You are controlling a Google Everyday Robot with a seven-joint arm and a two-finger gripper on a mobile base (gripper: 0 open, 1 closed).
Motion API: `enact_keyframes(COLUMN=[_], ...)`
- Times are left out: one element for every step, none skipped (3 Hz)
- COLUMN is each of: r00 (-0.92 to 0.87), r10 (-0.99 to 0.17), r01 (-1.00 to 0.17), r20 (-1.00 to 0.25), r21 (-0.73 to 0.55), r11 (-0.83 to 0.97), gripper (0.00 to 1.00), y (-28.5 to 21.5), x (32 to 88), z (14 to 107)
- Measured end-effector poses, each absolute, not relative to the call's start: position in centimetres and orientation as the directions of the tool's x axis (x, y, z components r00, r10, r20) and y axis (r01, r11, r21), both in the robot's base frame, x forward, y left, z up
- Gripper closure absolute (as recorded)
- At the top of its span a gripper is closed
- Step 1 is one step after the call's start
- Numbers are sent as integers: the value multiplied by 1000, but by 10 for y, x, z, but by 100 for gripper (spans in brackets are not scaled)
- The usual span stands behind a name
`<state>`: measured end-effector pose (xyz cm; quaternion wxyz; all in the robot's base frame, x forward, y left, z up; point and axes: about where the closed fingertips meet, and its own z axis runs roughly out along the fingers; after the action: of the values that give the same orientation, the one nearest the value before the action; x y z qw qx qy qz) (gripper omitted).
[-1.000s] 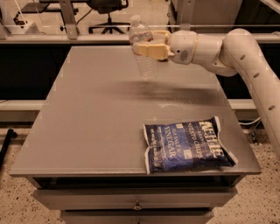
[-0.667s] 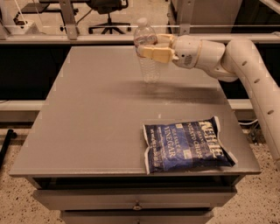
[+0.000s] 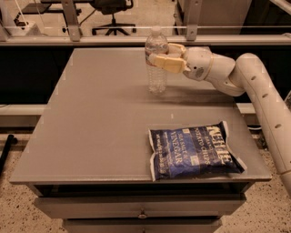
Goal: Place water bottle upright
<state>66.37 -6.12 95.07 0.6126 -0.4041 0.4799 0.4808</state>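
Observation:
The water bottle [image 3: 157, 73] is clear, ribbed plastic with a white cap. It stands upright on the grey table [image 3: 100, 118], toward the far middle. My gripper [image 3: 160, 58] comes in from the right on the white arm [image 3: 254, 86]. Its tan fingers [image 3: 164, 64] are opening around the bottle's upper body, just under the neck. The bottle's base rests on or sits right at the tabletop.
A dark blue bag of chips [image 3: 193, 150] lies flat at the near right of the table. Drawers [image 3: 141, 211] show under the front edge. A rail [image 3: 91, 40] runs behind the table, with an office chair [image 3: 113, 11] beyond.
The gripper has moved down and toward me with the bottle. The bottle was held above the far edge and now stands at the tabletop.

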Motion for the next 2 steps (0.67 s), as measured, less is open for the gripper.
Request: enact_keyframes(r00=[71, 64], r10=[234, 244], r01=[-980, -980], r20=[-970, -968], r21=[-23, -15], r11=[200, 196], gripper=[62, 38], y=[-66, -70], x=[660, 658], z=[945, 941])
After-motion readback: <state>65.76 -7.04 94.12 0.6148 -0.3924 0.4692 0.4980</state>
